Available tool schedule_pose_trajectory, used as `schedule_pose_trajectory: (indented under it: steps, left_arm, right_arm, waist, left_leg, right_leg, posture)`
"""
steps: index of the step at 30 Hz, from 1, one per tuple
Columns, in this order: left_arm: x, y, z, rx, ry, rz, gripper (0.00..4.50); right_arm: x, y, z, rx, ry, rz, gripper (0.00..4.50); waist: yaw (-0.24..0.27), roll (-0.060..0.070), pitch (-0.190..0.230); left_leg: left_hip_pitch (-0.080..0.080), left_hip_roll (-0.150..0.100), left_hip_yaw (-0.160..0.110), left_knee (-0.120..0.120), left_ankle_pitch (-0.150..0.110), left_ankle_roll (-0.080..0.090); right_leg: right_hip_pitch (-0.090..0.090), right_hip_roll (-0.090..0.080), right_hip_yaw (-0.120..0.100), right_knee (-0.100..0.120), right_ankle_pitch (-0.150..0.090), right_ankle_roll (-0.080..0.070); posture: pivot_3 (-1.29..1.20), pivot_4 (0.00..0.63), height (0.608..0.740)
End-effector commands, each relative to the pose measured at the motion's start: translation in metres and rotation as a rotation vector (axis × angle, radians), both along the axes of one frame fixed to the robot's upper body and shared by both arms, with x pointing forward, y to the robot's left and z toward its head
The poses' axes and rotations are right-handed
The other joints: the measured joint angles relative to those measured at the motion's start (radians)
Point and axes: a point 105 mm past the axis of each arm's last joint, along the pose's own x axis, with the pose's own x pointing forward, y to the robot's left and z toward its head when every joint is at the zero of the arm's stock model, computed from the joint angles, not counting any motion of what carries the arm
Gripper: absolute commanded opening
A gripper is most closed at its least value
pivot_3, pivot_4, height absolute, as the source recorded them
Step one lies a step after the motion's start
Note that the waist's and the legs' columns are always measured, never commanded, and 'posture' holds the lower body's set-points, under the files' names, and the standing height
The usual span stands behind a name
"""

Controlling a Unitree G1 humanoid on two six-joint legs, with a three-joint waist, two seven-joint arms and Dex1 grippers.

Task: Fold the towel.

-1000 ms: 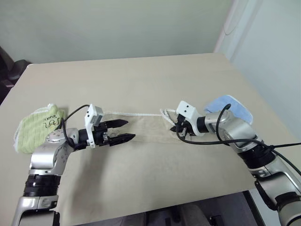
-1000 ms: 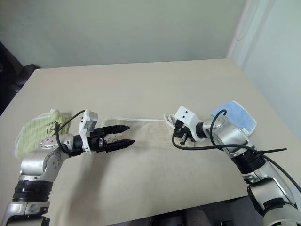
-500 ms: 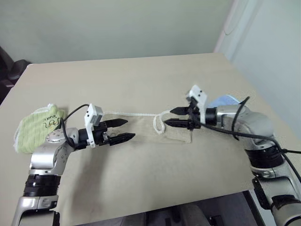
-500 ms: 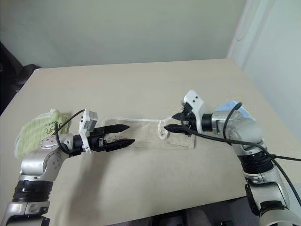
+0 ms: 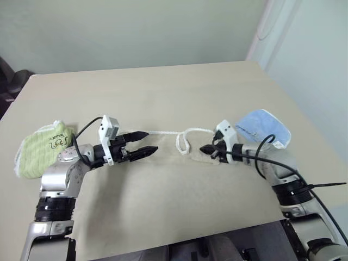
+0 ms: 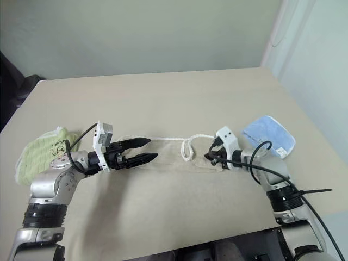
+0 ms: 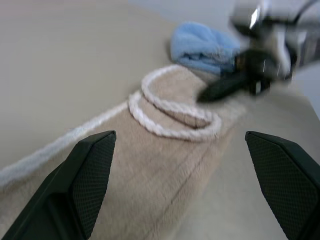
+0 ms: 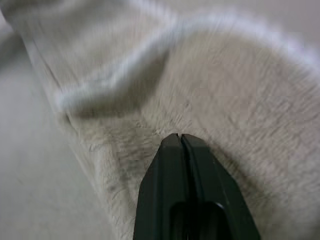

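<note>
The beige towel [image 5: 168,155] lies flat on the table [image 5: 163,92] between my two arms, its white corded edge running along the far side. A white cord loop [image 5: 186,139] curls on its right part. My left gripper [image 5: 144,142] hovers just over the towel's left end, open, with nothing between its fingers. My right gripper [image 5: 204,149] is shut and points down and left, its tip resting on the towel's right end. In the right wrist view the closed fingertips [image 8: 179,137] press on the terry with no cloth between them.
A green folded cloth [image 5: 41,152] with black writing lies at the table's left edge, behind my left arm. A light-blue folded cloth [image 5: 263,126] lies to the right, beyond my right arm. Black cables trail from both wrists.
My right gripper, shut at the towel's right end a second ago, lifted and opened, then came down and shut again on that end. The cord loop now lies further left. The left gripper barely moved.
</note>
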Motion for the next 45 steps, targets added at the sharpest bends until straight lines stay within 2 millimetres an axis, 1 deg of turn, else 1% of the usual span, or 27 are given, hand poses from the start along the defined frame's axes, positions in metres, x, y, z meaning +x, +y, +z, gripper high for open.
schedule_pose_trajectory:
  steps: [1,4,8,10,12,14,17,21,23,26,29,33,36,38,42,45]
  left_arm:
    - [-0.006,0.002,0.020,-0.126,-0.018,0.048,4.50]
    - [-0.016,0.004,0.022,-0.218,0.016,0.097,4.50]
    - [-0.028,0.014,0.023,-0.342,0.076,0.220,4.50]
    - [-0.030,0.021,0.017,-0.375,0.128,0.315,4.50]
    - [-0.033,0.026,0.007,-0.377,0.180,0.413,4.50]
    - [-0.038,0.029,0.000,-0.398,0.233,0.488,4.50]
    - [-0.044,0.031,0.004,-0.460,0.254,0.566,4.50]
    - [-0.045,0.042,0.005,-0.588,0.321,0.732,4.50]
    - [-0.045,0.049,0.003,-0.624,0.352,0.825,4.50]
    - [-0.043,0.062,-0.008,-0.620,0.421,0.994,4.50]
    - [-0.043,0.071,-0.022,-0.603,0.488,1.099,4.50]
    - [-0.042,0.075,-0.031,-0.623,0.563,1.140,4.50]
    - [-0.038,0.068,-0.032,-0.603,0.602,1.092,4.50]
    - [-0.033,0.063,-0.033,-0.590,0.624,1.057,4.50]
    - [-0.019,0.062,-0.034,-0.577,0.637,1.016,4.50]
    - [-0.010,0.058,-0.043,-0.585,0.701,0.996,4.50]
  right_arm:
    - [0.004,-0.002,-0.003,-0.048,-0.060,0.001,0.03]
    - [0.005,-0.002,0.006,-0.010,-0.086,0.006,0.03]
    - [0.004,-0.001,0.031,0.049,-0.159,0.039,0.03]
    - [0.004,-0.002,0.042,0.063,-0.190,0.052,0.03]
    - [0.005,-0.003,0.048,0.067,-0.213,0.055,0.03]
    - [0.007,-0.005,0.051,0.060,-0.234,0.056,0.03]
    - [0.009,-0.007,0.052,0.051,-0.246,0.057,0.03]
    - [0.012,-0.007,0.050,0.040,-0.258,0.061,0.03]
    - [0.014,-0.006,0.050,0.043,-0.261,0.062,0.03]
    - [0.017,-0.005,0.049,0.048,-0.264,0.061,0.03]
    - [0.019,-0.003,0.049,0.051,-0.265,0.061,0.03]
    - [0.021,-0.002,0.047,0.052,-0.267,0.060,0.03]
    - [0.023,-0.001,0.047,0.057,-0.269,0.056,0.03]
    - [0.023,0.000,0.047,0.062,-0.271,0.052,0.03]
    - [0.024,0.000,0.050,0.073,-0.279,0.038,0.03]
    - [0.025,-0.003,0.051,0.076,-0.287,0.019,0.03]
  waist:
    - [0.000,0.000,0.000]
    - [-0.003,0.000,0.000]
    - [-0.004,0.000,0.000]
    - [-0.003,0.000,0.000]
    - [-0.004,0.000,0.000]
    - [-0.004,0.000,0.000]
    - [-0.003,0.000,0.000]
    - [-0.003,0.000,0.001]
    - [-0.004,0.000,0.001]
    - [-0.004,0.000,0.001]
    - [-0.004,0.000,0.001]
    - [-0.003,0.000,0.002]
    - [-0.001,-0.001,0.002]
    - [0.000,0.000,0.002]
    - [0.002,0.000,0.003]
    - [0.002,0.000,0.003]
  left_leg:
    - [0.000,0.000,0.000,0.000,0.000,0.000]
    - [0.001,0.000,0.000,0.000,0.000,0.000]
    - [0.001,0.000,0.000,0.000,0.000,-0.001]
    - [0.001,0.000,0.000,0.000,0.000,-0.001]
    - [0.002,0.000,0.001,0.000,0.000,-0.001]
    - [0.005,0.000,0.001,0.000,0.000,-0.001]
    - [0.009,0.000,0.001,-0.001,-0.003,-0.005]
    - [0.010,0.000,0.001,-0.001,-0.004,-0.007]
    - [0.014,0.000,0.001,-0.002,-0.004,-0.006]
    - [0.017,0.000,0.001,-0.002,-0.004,-0.006]
    - [0.018,0.000,0.001,-0.003,-0.004,-0.006]
    - [0.018,0.000,0.001,-0.003,-0.003,-0.005]
    - [0.018,0.000,0.001,-0.003,-0.004,-0.006]
    - [0.018,0.000,0.001,-0.003,-0.004,-0.007]
    - [0.018,0.000,0.001,-0.003,-0.004,-0.008]
    - [0.018,0.000,0.001,-0.003,-0.004,-0.007]
  right_leg:
    - [0.000,0.000,0.000,0.000,0.000,0.000]
    - [0.001,0.000,0.000,0.000,-0.002,0.003]
    - [0.001,0.000,0.000,0.000,-0.004,0.005]
    - [0.001,0.000,0.000,0.000,-0.004,0.006]
    - [0.002,0.000,0.000,0.000,-0.004,0.006]
    - [0.004,0.000,0.000,0.000,-0.004,0.006]
    - [0.007,0.001,0.000,0.000,-0.005,0.007]
    - [0.009,0.001,0.000,0.000,-0.006,0.007]
    - [0.011,0.001,0.000,0.000,-0.006,0.007]
    - [0.015,0.001,0.000,0.000,-0.006,0.008]
    - [0.015,0.002,0.000,0.000,-0.006,0.008]
    - [0.015,0.002,0.000,0.000,-0.006,0.008]
    - [0.015,0.002,0.000,0.000,-0.006,0.008]
    - [0.015,0.002,0.000,0.000,-0.006,0.008]
    - [0.015,0.002,0.000,0.000,-0.006,0.007]
    - [0.015,0.002,0.000,0.000,-0.006,0.007]
  posture:
    - [0.00,0.150,0.740]
    - [0.00,0.150,0.740]
    - [0.00,0.150,0.740]
    - [0.00,0.150,0.740]
    - [0.00,0.150,0.740]
    - [0.00,0.150,0.740]
    - [0.00,0.150,0.740]
    - [0.00,0.150,0.740]
    - [0.00,0.150,0.740]
    - [0.00,0.150,0.740]
    - [0.00,0.150,0.740]
    - [0.00,0.150,0.740]
    - [0.00,0.150,0.740]
    - [0.00,0.150,0.740]
    - [0.00,0.150,0.740]
    - [0.00,0.150,0.740]
